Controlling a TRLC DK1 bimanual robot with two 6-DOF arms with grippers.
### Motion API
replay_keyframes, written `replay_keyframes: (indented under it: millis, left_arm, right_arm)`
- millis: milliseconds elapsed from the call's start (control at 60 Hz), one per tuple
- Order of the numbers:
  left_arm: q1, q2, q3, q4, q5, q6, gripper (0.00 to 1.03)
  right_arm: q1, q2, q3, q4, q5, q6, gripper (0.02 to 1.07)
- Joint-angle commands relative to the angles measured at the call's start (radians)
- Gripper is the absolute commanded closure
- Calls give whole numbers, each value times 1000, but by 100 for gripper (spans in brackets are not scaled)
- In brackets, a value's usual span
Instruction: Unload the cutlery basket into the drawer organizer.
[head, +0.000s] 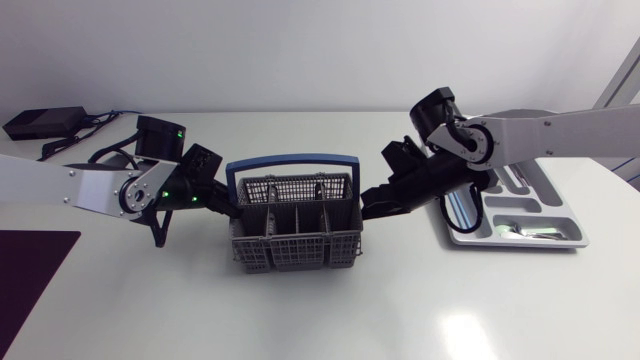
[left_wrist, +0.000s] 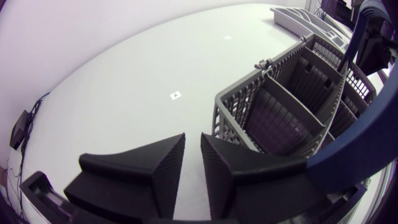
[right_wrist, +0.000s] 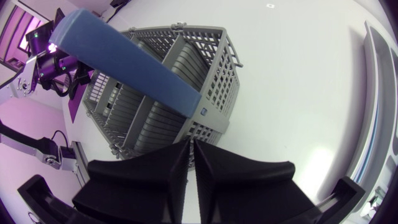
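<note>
White table (head: 300, 315) — cutlery basket (head: 296, 250) flanked by left pincer (left_wrist: 193, 139), narrowly open, and right pincer (right_wrist: 191, 145), closed.

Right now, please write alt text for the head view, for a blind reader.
A grey cutlery basket with a blue handle stands on the table, the left gripper at its left wall and the right gripper at its right wall. A drawer organizer holding cutlery lies further right.

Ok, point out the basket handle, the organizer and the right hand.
Handle (head: 290, 158), head view, middle of its blue top bar.
Organizer (head: 520, 243), head view, its near rim.
Right hand (right_wrist: 191, 148), right wrist view, between its fingertips.
</note>
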Motion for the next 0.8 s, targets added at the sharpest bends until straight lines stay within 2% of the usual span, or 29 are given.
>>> replay_keyframes:
  millis: [0, 217, 367, 450, 517, 583, 783]
  left_arm:
    - [-11, 52, 52, 14, 39, 21, 80]
    - [-8, 119, 132, 9, 39, 25, 80]
    - [-5, 124, 131, 5, 39, 25, 79]
    - [-2, 101, 106, -14, 38, 33, 64]
    - [-2, 70, 80, -17, 38, 42, 58]
    - [-1, 37, 55, -21, 39, 50, 55]
    - [25, -123, -58, -46, 47, 91, 55]
  right_arm:
    - [28, 38, 71, 42, -16, 39, 94]
    - [32, 78, 121, 47, 1, 56, 94]
    - [34, 69, 101, 47, 7, 54, 94]
    - [34, 47, 78, 50, 16, 50, 94]
    - [25, 35, 68, 50, 16, 44, 94]
    - [19, 21, 55, 50, 16, 39, 94]
    - [3, -2, 26, 53, 19, 27, 94]
